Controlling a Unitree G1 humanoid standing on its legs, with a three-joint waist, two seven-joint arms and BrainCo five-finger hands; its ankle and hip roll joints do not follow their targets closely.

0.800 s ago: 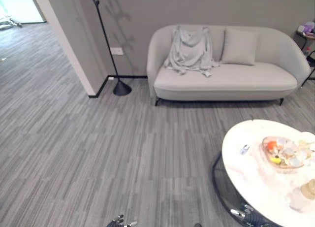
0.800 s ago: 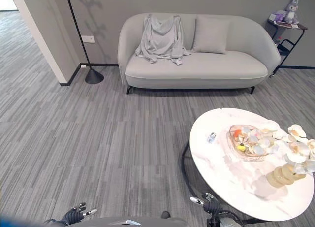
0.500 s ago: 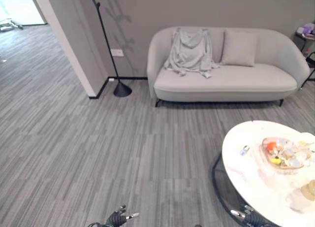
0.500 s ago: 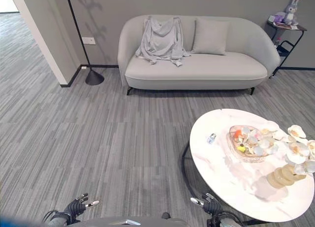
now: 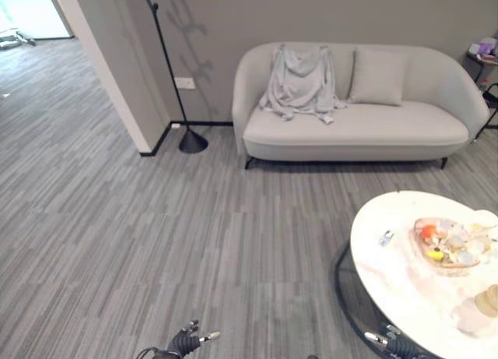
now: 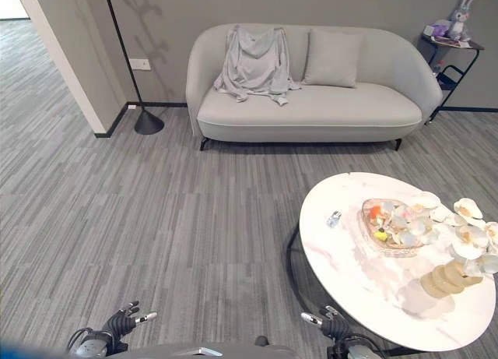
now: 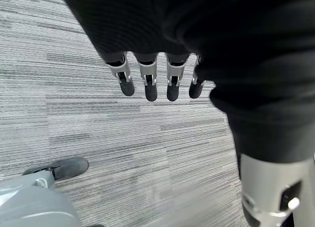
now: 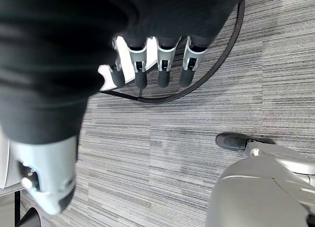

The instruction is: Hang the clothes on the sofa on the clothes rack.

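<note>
The garment (image 6: 254,63) lies draped over the sofa (image 6: 311,102) at twelve o'clock, well apart from both hands (left hand (image 6: 118,325) nearer), fingers (image 7: 147,86) straight, empty.

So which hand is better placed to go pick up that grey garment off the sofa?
Probably the left hand. The garment hangs over the sofa's left end, and the round table stands before the right hand. Both hands are open, empty and far off.
</note>
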